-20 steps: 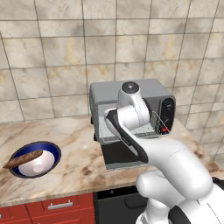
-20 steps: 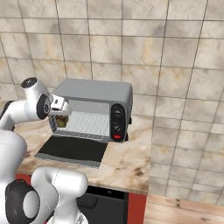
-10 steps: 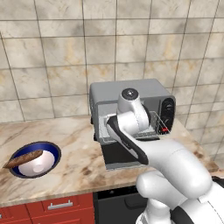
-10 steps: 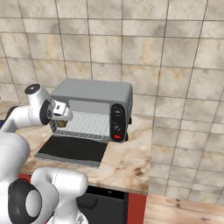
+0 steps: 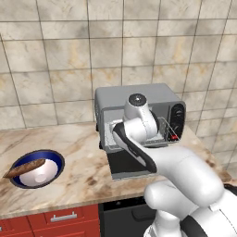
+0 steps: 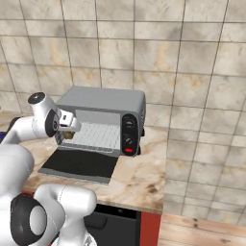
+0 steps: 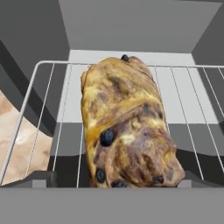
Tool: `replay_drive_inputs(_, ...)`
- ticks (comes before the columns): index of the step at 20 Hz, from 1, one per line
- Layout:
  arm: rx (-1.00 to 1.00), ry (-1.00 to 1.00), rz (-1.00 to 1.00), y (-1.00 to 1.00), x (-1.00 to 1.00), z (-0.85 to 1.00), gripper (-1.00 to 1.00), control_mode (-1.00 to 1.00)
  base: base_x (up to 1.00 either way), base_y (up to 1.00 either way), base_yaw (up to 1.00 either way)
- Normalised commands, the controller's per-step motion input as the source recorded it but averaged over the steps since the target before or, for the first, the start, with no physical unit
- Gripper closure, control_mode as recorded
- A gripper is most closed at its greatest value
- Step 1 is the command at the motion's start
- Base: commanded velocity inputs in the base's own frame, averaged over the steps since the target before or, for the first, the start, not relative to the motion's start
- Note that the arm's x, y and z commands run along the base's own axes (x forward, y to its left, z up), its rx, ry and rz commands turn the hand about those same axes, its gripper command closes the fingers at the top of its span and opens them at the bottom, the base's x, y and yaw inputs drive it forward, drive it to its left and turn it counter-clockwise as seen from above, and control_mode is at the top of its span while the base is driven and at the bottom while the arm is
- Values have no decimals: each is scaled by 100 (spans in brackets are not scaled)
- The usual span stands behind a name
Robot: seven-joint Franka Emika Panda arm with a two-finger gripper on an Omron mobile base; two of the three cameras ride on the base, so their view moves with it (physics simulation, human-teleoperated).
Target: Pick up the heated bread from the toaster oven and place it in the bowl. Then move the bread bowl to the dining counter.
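The heated bread (image 7: 124, 131), a chunky golden-brown piece with dark berries, lies on the wire rack (image 7: 57, 109) inside the toaster oven (image 5: 111, 99), whose black door (image 6: 79, 163) hangs down flat. My gripper (image 7: 117, 178) is at the left of the oven mouth, open, with one fingertip on each side of the bread's near end. From the right base view the gripper (image 6: 62, 134) sits just in front of the bread (image 6: 70, 136). The blue-rimmed bowl (image 5: 55, 162) rests on the counter to the oven's left. The dining counter is out of view.
A long dark-brown stick of bread (image 5: 25, 167) lies across the bowl. The oven's knob panel (image 6: 128, 134) with its red light is at the right. Tiled wall stands close behind. Red drawers (image 5: 60, 217) and a black appliance front (image 5: 120, 217) sit under the marble counter.
The hand has dropped and pushed forward into the oven opening toward the bread. The jaws stayed open; oven, bowl and bread have not moved.
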Motion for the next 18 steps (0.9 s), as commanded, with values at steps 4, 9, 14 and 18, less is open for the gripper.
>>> replay_drive_inputs(4,0,-1,0,0,6,-4,-100,-100,0,0,0)
replay_drive_inputs(9,3,-4,0,0,4,-13,100,-100,0,0,0)
replay_drive_inputs(14,4,-8,0,-1,8,-10,100,-100,0,0,0)
replay_drive_inputs(18,0,0,0,0,0,-2,100,-100,0,0,0)
